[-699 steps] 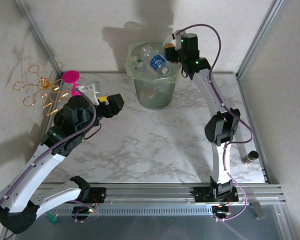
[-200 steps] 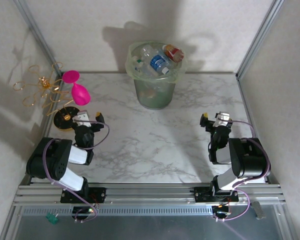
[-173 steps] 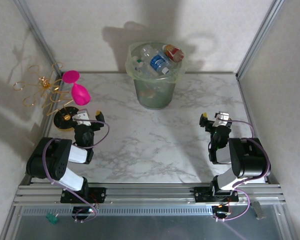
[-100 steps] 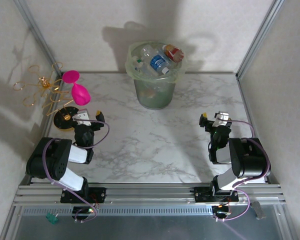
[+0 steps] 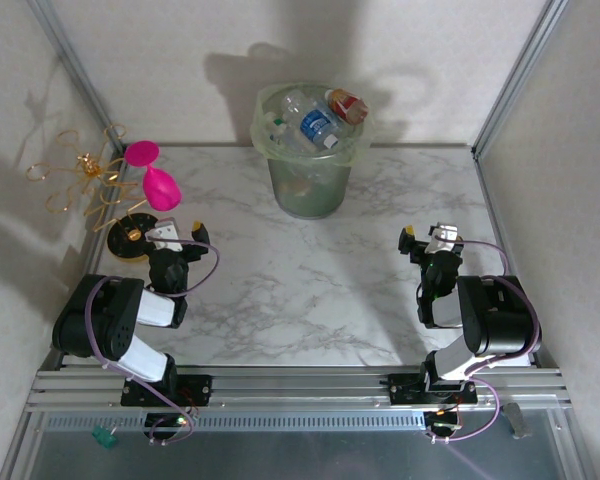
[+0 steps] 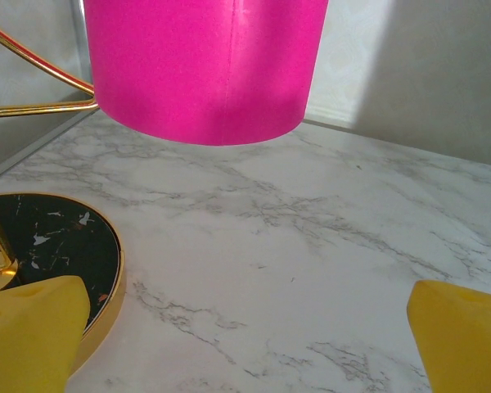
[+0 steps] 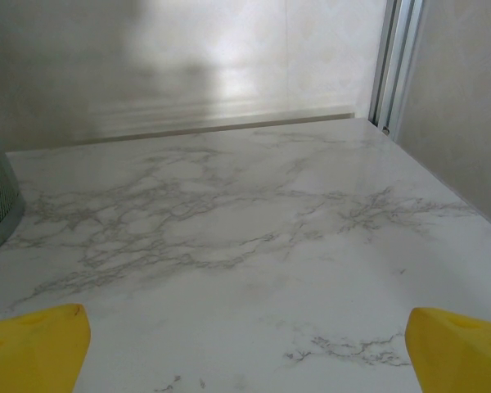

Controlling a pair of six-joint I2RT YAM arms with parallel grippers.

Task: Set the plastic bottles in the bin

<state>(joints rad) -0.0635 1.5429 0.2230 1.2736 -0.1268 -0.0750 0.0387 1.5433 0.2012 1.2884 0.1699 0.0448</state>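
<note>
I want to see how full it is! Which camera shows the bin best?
The top view: the whole bin, bottles heaped to its rim. The right wrist view catches its lower side; the left wrist view, maybe a grey sliver.

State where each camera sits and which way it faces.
Top external: above and behind, looking down on the table, bin and both folded arms.
Left wrist: low over the table, facing the pink ornament; yellow left fingers at bottom corners.
Right wrist: low, facing the back wall; yellow right fingers likewise.
Shared: top external and left wrist show the ornament.
</note>
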